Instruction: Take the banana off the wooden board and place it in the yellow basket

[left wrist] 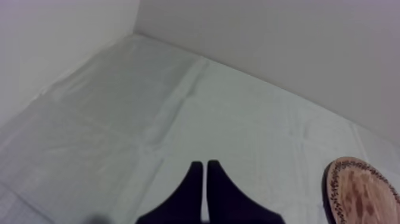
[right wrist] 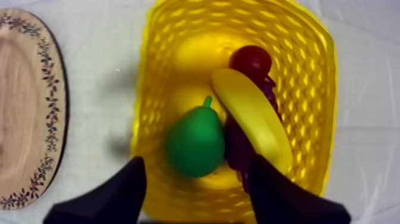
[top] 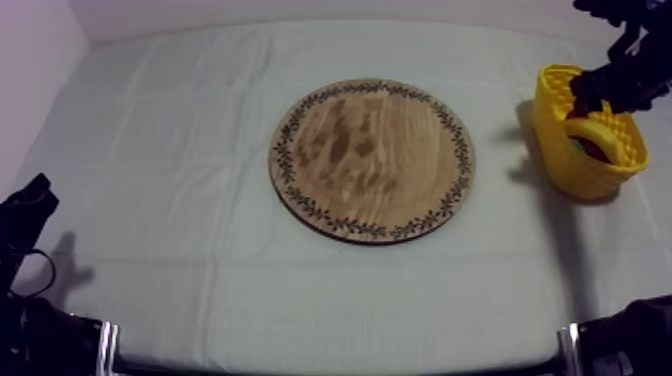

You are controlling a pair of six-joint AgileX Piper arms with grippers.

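The yellow banana (right wrist: pixel 253 122) lies inside the yellow basket (right wrist: pixel 324 89), resting on a bunch of purple grapes (right wrist: pixel 238 149). My right gripper (right wrist: pixel 196 164) hangs open just above the basket, its fingers apart and holding nothing. In the top view the right gripper (top: pixel 590 100) is over the basket (top: pixel 555 130) at the table's right. The round wooden board (top: pixel 372 158) in the middle is bare. My left gripper (top: pixel 30 200) sits low at the left, with its fingers (left wrist: pixel 205 165) together.
A green pear (right wrist: pixel 194 143) and a small red fruit (right wrist: pixel 250 59) also lie in the basket. The board's patterned rim (right wrist: pixel 50 107) is close beside the basket. Grey-white cloth (top: pixel 180 150) covers the table up to the back wall.
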